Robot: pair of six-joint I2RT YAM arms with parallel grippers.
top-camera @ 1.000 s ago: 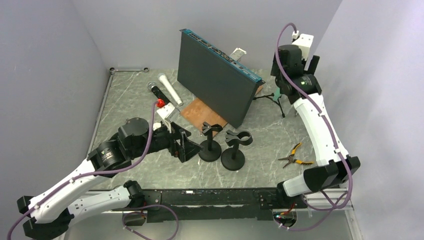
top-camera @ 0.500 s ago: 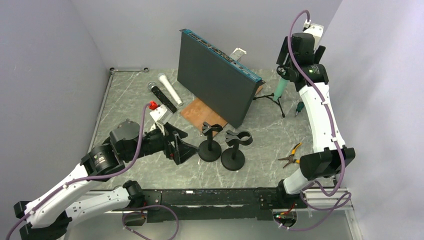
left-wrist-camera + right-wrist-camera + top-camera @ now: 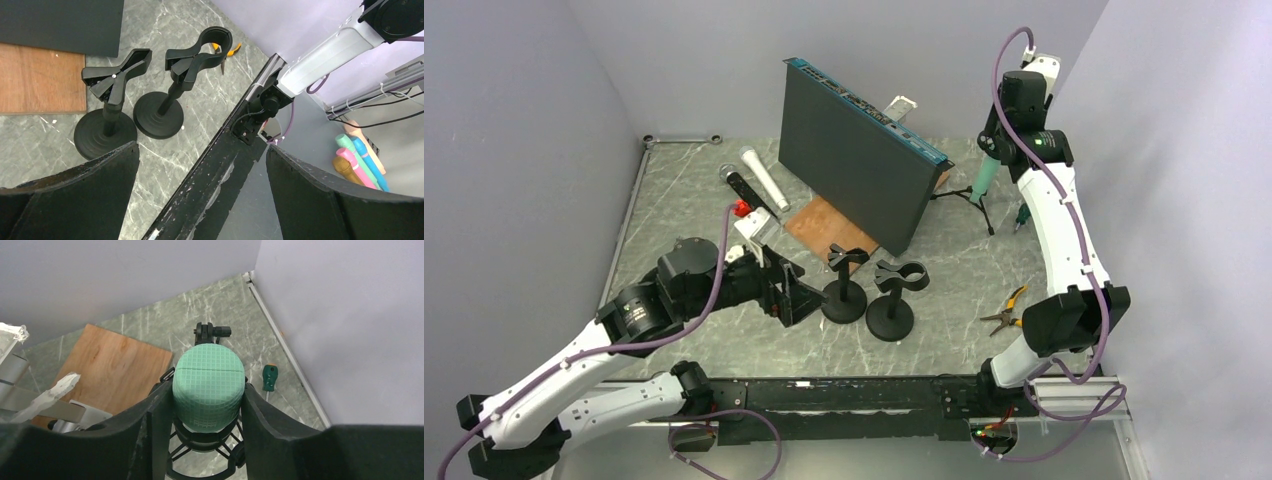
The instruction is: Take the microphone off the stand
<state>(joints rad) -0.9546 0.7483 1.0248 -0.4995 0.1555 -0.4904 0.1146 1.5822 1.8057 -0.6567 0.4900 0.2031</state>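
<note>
Marble table (image 3: pixel 674 200): tripod stand (image 3: pixel 972 198) cradles green microphone (image 3: pixel 208 382), right hand (image 3: pixel 208 392) clasping it.

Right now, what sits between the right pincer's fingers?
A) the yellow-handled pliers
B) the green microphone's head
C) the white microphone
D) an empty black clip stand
B: in the right wrist view the gridded head of the green microphone fills the gap of the right pincer, a finger against each side.

black panel (image 3: pixel 854 160) upright | wooden board (image 3: pixel 819 225) at its foot | two clip holders (image 3: pixel 845 290) (image 3: pixel 891 300) side by side | pliers (image 3: pixel 1009 312) flat
</note>
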